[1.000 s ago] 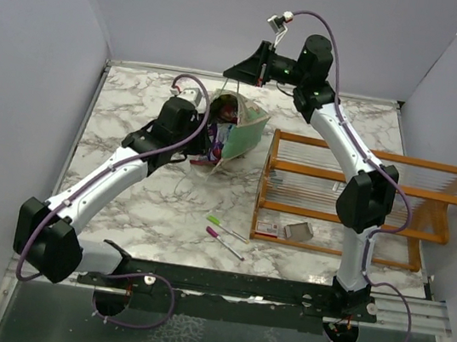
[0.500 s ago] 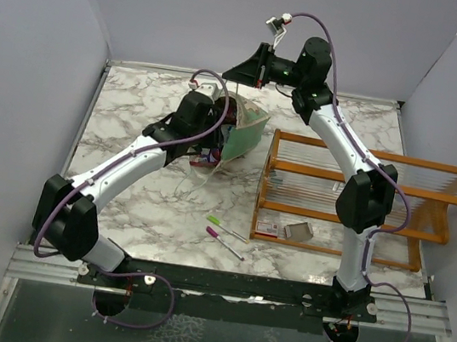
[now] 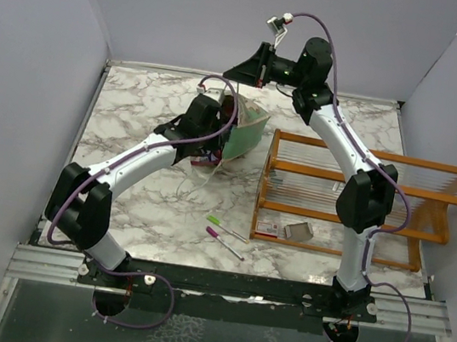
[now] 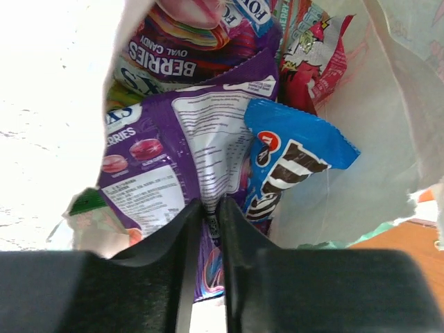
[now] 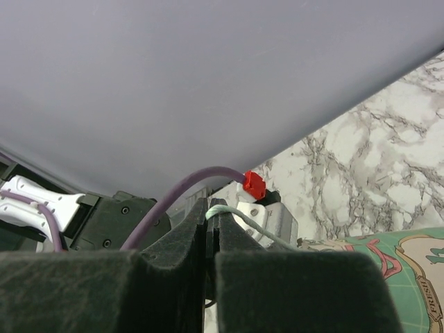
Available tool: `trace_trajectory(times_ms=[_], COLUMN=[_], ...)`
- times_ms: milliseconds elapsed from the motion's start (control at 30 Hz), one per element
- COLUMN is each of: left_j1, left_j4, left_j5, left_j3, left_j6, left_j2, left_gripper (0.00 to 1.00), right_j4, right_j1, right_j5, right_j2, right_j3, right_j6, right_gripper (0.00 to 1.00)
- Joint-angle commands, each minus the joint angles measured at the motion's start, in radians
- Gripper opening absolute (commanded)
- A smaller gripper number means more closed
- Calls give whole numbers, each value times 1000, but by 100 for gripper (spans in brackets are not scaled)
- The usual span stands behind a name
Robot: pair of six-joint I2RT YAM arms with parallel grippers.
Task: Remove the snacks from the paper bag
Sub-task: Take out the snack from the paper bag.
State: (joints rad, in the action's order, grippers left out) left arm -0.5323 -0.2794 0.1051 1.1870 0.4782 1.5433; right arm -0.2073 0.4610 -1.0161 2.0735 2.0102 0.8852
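Observation:
The mint-green and white paper bag [image 3: 245,133] lies tipped at the back middle of the table, its mouth toward the left arm. My right gripper [image 3: 232,74] is shut on the bag's white string handle [image 5: 239,215] and holds it up. My left gripper [image 3: 214,139] is inside the bag's mouth, shut on the edge of a purple snack packet [image 4: 180,152]. In the left wrist view a blue packet [image 4: 291,166], a red and green one [image 4: 312,59] and a purple berries packet [image 4: 187,55] lie deeper in the cream interior [image 4: 374,139].
An orange wooden rack [image 3: 353,198] stands to the right of the bag, with small packets [image 3: 287,229] at its front left corner. A green pen [image 3: 226,227] and a pink pen [image 3: 224,243] lie in front of the bag. Grey walls close the back and sides.
My left arm has stretched forward and right, carrying its gripper from beside the bag into the bag's mouth. The right arm has held still with the handle.

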Motion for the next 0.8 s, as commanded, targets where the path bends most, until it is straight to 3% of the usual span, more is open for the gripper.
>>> trace_trajectory(times_ms=[0,67,600,767], left_j1=[-6,-5,-5,-5], left_j4=[4,-14,-271,-408], left_j5=[20,23,-30,58], left_j3=[-14,-15,-72,-71], left_j6=[-12,-18,4,25], left_j2=[-37,-70,-536,-688], left_gripper=[11,0,0,0], right_j4=[-98,-96,-81,-90], right_j1=[-2,-2,-2,-2], right_j5=[-17,-17,4,5], right_j2=[-81,-86,-120,-122], right_j3=[4,-2,-56,-77], right_j6=[18,16,-22,-23], right_gripper=[1,1,1,1])
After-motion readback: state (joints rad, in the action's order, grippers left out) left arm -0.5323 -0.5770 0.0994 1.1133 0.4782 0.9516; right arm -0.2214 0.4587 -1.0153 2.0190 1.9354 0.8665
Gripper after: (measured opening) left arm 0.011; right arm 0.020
